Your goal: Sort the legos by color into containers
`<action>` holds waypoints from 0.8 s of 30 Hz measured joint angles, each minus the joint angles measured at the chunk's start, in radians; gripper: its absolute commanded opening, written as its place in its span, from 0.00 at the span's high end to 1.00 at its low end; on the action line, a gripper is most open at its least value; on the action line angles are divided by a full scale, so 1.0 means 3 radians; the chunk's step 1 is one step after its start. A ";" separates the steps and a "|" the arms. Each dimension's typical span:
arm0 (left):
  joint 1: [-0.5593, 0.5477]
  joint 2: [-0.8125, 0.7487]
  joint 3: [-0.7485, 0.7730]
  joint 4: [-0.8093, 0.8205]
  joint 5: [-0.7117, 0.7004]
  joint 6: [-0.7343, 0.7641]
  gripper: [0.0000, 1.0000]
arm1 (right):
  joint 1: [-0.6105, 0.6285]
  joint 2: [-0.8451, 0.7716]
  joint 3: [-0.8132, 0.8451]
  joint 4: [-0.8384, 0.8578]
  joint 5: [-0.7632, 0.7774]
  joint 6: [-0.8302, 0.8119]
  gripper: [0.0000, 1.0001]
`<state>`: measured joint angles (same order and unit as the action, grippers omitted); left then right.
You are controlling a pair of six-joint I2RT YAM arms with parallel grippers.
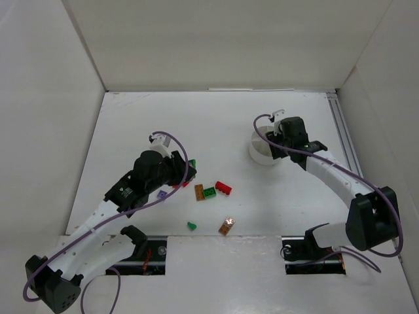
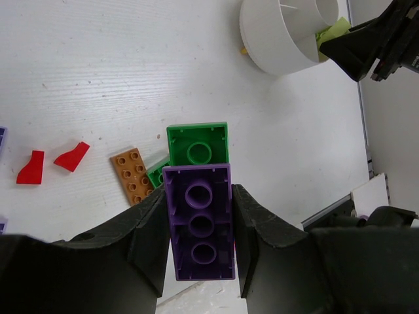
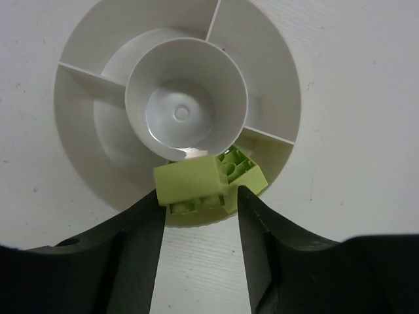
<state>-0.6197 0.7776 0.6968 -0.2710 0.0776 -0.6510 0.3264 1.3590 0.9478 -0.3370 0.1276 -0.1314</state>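
While my left tool (image 2: 198,209) grips a purple brick (image 2: 198,226), right tool (image 3: 200,196) releases a pale brick (image 3: 190,183) over the dish (image 3: 78,131), loose bricks (image 1: 209,191) await sorting.

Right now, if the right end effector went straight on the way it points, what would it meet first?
Probably the dish: the right end effector, releasing a pale green brick, points down at its near compartment. Depth is unclear.

Right wrist view: dish (image 3: 275,78), one; pale green bricks (image 3: 190,186), two. Left wrist view: purple brick (image 2: 200,222), one whole; green bricks (image 2: 196,147), two; orange brick (image 2: 134,175), one; red pieces (image 2: 71,157), two.
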 measured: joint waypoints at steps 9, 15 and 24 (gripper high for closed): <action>0.0000 0.0000 0.0000 -0.0011 -0.0001 0.0000 1.00 | 0.0000 0.0028 0.0005 -0.0022 0.0072 0.0053 0.34; 0.0000 0.0000 0.0000 -0.0011 -0.0001 0.0000 1.00 | 0.0000 0.0006 0.0005 -0.0079 0.0156 0.0092 0.39; 0.0000 0.0017 0.0000 -0.0011 0.0000 0.0000 1.00 | 0.0000 -0.0254 0.0005 -0.0108 0.0142 0.0098 0.38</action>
<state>-0.6197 0.7826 0.6968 -0.2745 0.0776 -0.6510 0.3264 1.2827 0.9493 -0.3695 0.1703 -0.1020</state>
